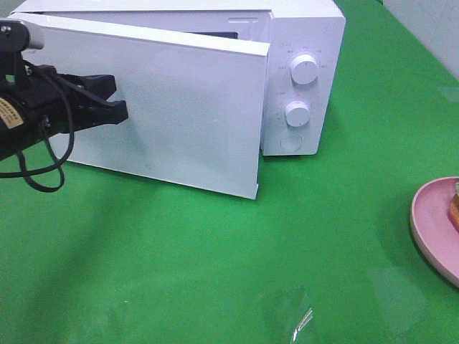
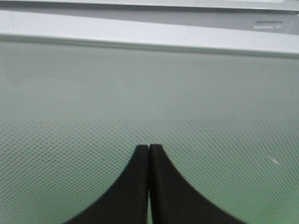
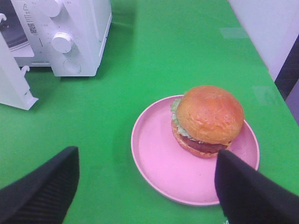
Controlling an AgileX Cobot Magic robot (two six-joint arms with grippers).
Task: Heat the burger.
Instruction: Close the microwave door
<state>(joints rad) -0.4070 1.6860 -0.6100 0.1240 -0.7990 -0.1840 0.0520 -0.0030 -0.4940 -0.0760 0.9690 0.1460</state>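
The burger (image 3: 208, 119), with a glossy golden bun, green lettuce and a dark filling, sits on a pink plate (image 3: 159, 163) on the green table. My right gripper (image 3: 147, 156) hovers open over the plate's near side, its two black fingers (image 3: 44, 191) spread wide with nothing between them. At the right edge of the high view only a sliver of the burger (image 1: 455, 202) and the plate (image 1: 430, 222) shows. My left gripper (image 1: 118, 107) is shut and empty. Its fingertips (image 2: 140, 154) point at the mesh window of the microwave door (image 1: 179, 107), which stands partly open.
The white microwave (image 1: 305, 72) stands at the back with two round knobs (image 1: 304, 70) and a push button on its panel. Its swung-out door (image 3: 14, 88) reaches toward the table's middle. A pale wall borders the table on the right.
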